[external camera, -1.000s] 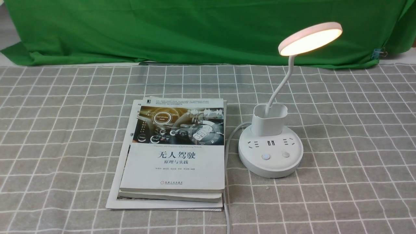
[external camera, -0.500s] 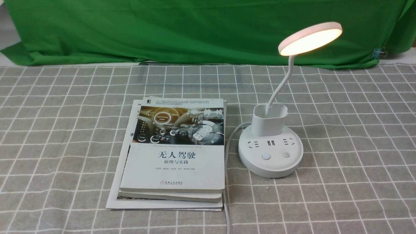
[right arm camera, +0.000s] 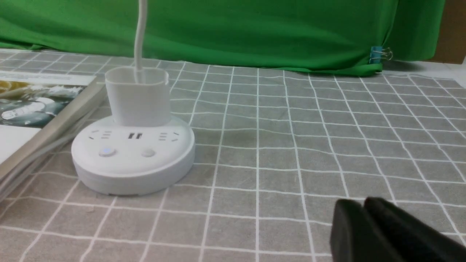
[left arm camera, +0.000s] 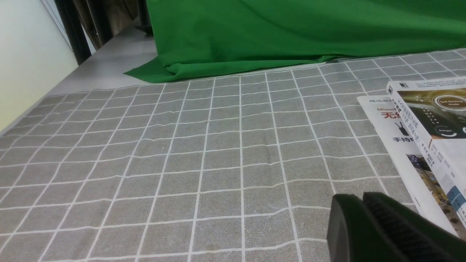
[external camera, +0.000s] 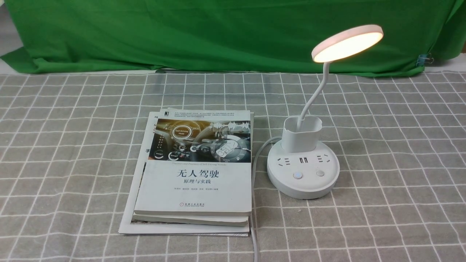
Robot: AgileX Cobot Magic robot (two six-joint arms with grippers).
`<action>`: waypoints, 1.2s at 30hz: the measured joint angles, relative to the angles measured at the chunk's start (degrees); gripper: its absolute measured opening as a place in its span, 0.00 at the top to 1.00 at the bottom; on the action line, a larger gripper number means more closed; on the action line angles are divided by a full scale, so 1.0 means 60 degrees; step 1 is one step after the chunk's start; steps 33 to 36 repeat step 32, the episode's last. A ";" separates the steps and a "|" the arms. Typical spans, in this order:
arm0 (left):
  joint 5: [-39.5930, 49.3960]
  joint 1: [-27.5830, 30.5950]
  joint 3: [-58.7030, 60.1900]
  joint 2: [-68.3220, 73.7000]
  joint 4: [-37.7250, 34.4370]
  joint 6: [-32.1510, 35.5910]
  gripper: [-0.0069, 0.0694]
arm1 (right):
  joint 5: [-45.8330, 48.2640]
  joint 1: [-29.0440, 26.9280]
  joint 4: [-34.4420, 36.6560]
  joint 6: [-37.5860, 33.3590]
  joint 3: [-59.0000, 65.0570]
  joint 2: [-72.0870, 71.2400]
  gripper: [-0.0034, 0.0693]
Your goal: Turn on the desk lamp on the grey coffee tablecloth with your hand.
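Looking through the front camera, I saw the desk lamp (external camera: pixel 303 160) standing on the grey coffee tablecloth (external camera: pixel 393 153), right of centre, with its round head glowing warm above the bent neck. Its cup holder sat at the back of the round base, and the two buttons faced me at the front edge; the left one looked faintly lit. A white cord (external camera: pixel 255 171) ran from the base toward me along the gap between the lamp and a stack of books (external camera: pixel 194 171), which lay just to the lamp's left. Behind everything hung the green backdrop cloth (external camera: pixel 218 32).

Neither arm showed in the front view. In the right wrist view I found the right gripper (right arm camera: pixel 364 209) hovering over bare cloth, well apart from the lamp base, its jaws slightly parted on nothing. The left wrist view gave me the left gripper (left arm camera: pixel 362 203) near the edge of the books, its jaws pressed together and empty.
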 joint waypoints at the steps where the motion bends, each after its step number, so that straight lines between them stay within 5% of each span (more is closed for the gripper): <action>1: 0.0000 0.0000 0.0000 0.0000 0.0000 0.0000 0.88 | 0.0000 0.0000 0.0000 0.0000 0.0000 0.0000 0.82; 36: 0.0000 0.0000 0.0000 0.0000 0.0000 -0.0008 0.88 | 0.0000 0.0000 0.0000 0.0009 0.0000 0.0000 0.73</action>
